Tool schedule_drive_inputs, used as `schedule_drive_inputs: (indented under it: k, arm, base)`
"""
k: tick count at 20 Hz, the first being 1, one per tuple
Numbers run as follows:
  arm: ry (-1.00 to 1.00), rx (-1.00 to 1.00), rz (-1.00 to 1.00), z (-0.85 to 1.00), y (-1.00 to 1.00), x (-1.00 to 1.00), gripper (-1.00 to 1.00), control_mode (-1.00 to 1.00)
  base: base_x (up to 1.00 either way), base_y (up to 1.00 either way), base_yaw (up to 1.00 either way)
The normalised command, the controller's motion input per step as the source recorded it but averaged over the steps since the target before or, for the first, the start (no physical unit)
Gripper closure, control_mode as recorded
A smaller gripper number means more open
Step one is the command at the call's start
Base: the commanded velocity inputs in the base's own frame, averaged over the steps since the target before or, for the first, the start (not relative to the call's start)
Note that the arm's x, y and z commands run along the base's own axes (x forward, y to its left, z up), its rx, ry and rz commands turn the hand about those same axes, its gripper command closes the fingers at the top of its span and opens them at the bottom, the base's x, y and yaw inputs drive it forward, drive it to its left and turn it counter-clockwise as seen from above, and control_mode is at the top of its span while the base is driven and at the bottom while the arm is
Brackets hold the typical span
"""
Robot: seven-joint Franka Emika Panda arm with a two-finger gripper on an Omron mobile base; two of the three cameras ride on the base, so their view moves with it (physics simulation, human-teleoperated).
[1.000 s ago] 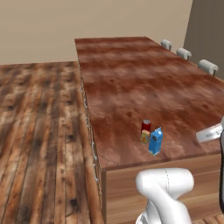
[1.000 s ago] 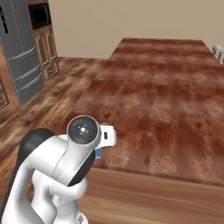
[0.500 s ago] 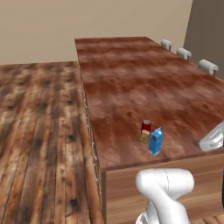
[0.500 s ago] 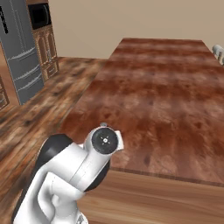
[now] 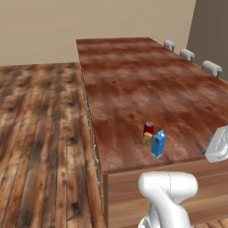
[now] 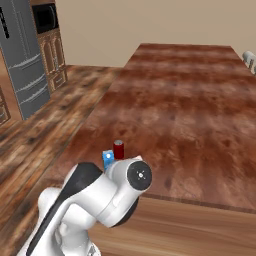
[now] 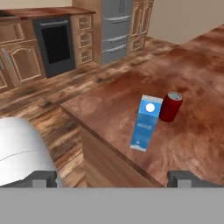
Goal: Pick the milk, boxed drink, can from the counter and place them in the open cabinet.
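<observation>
The counter carries three small things close together near its front edge. The blue milk stands closest to that edge, with the yellow-orange boxed drink behind it to the left and the red can just behind. My hand hovers to their right, level with the counter edge. In the hand view the milk stands upright ahead, the can at its right. My gripper is open, well apart from them, with nothing between its fingertips. No open cabinet is in view.
A grey fridge, a dark oven and low arched-panel cabinets line the far wall beyond the wooden floor. Stools stand along the counter's far side. My arm's elbow partly covers the milk.
The elbow has swung right in the right base view, uncovering the can. The hand has slid lower at the right edge of the left base view. The three things have not moved.
</observation>
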Motion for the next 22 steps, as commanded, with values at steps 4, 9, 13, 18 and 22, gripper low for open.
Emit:
schedule_drive_inputs:
  k: [4,9,13,18,22]
  arm:
    - [-0.11,0.0,0.14,-0.32,0.0,0.11,-1.0,-1.0]
    - [-0.11,0.0,0.1,-0.3,0.0,0.26,-1.0,-1.0]
    - [-0.03,0.0,0.05,-0.11,0.07,0.4,-1.0,-1.0]
    - [0.0,0.0,0.02,-0.03,0.1,0.45,-1.0,-1.0]
    - [0.0,0.0,0.0,-0.03,0.05,0.26,-1.0,-1.0]
  base:
    - [0.0,0.0,0.0]
    - [0.0,0.0,0.0]
    - [0.0,0.0,0.0]
    - [0.0,0.0,0.0]
    - [0.0,0.0,0.0]
